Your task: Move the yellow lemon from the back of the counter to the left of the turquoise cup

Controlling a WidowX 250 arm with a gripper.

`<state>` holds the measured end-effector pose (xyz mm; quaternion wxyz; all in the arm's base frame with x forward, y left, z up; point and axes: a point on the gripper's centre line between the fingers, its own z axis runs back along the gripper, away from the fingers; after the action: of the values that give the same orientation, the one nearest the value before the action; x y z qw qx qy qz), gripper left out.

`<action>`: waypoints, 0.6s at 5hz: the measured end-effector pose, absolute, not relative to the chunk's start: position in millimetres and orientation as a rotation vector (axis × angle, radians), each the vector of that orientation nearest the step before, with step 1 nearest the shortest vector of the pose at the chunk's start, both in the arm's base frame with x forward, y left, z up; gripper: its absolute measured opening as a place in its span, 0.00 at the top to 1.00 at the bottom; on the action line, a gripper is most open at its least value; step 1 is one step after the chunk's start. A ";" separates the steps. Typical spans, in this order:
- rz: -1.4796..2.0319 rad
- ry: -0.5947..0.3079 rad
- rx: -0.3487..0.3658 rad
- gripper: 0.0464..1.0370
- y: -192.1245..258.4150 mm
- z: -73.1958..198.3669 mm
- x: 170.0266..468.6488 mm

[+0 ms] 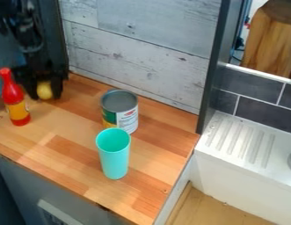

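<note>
And here in the camera view, at the upper left, we have the black two-finger claw (pixel 46 96) low over the wooden table (pixel 65 154), with a small, rounded yellow object (pixel 45 89) right within its grasping space. So the yellow piece lies straight between the claw's two sides, no sideways offset to speak of; its long axis, if it has one, I can't make out. Clamped or merely straddled? Can't tell from here. The black arm (pixel 27 37) comes in from the upper left, the claw pointing down close to the tabletop. Just beside it stands a red plastic bottle with a yellow label (pixel 16 101), upright; off to the right, an open metal can (pixel 129 117), and nearer the camera, a tall turquoise cup (pixel 114 160).
</note>
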<state>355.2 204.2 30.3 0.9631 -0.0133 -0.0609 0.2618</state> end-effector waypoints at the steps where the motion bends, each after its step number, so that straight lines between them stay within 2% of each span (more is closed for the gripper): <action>1: 0.440 -0.201 -0.036 0.30 184.9 63.7 357.0; 2: 0.373 -0.267 -0.057 0.30 166.5 75.3 353.5; 3: 0.234 -0.256 -0.101 0.30 135.4 80.9 341.6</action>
<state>341.6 135.4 80.9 0.9837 -0.0504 -0.1274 0.1162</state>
